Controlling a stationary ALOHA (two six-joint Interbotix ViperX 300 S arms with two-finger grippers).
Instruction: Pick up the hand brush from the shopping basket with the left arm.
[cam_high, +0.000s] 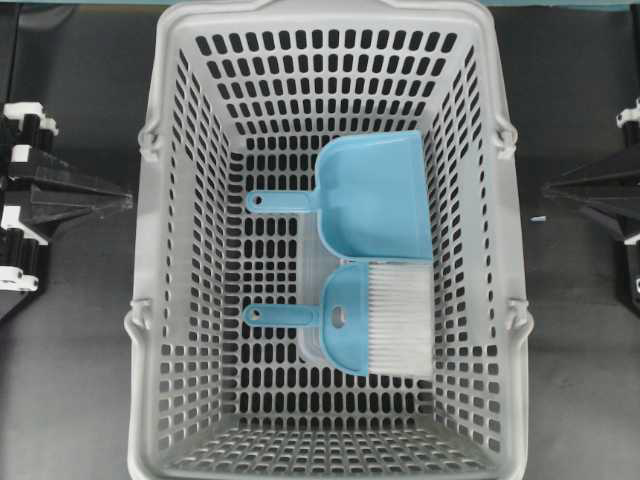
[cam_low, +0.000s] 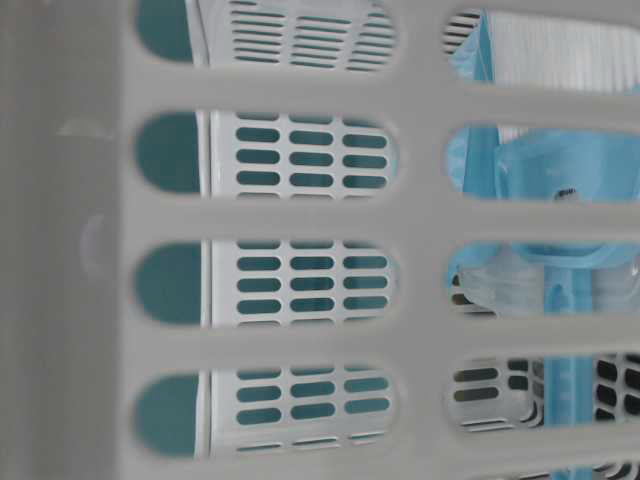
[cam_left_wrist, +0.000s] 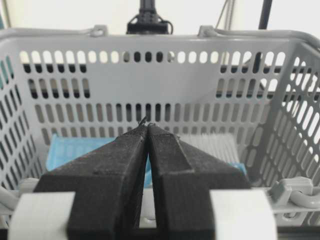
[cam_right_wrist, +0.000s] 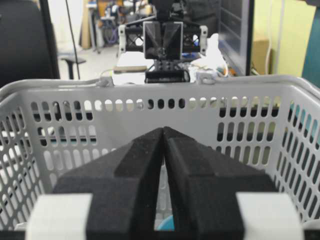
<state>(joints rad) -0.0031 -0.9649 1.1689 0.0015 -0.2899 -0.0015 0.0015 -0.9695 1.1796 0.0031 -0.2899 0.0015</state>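
The hand brush (cam_high: 347, 320) lies flat on the floor of the shopping basket (cam_high: 150, 250), its thin handle pointing left and its white bristles (cam_high: 400, 320) to the right. My left gripper (cam_high: 128, 200) is outside the basket's left wall, shut and empty. In the left wrist view its tips (cam_left_wrist: 147, 125) meet in front of the wall, and the bristles (cam_left_wrist: 210, 145) show low on the right. My right gripper (cam_high: 547, 188) is outside the right wall, also shut (cam_right_wrist: 164, 129) with nothing in it.
A matching light blue dustpan (cam_high: 375, 195) lies just behind the brush, touching its bristles. A clear plastic piece (cam_high: 310, 290) sits under both. The basket's tall slotted walls (cam_left_wrist: 150, 75) stand between each gripper and the floor. Folded handles (cam_high: 510, 135) rest on the rim.
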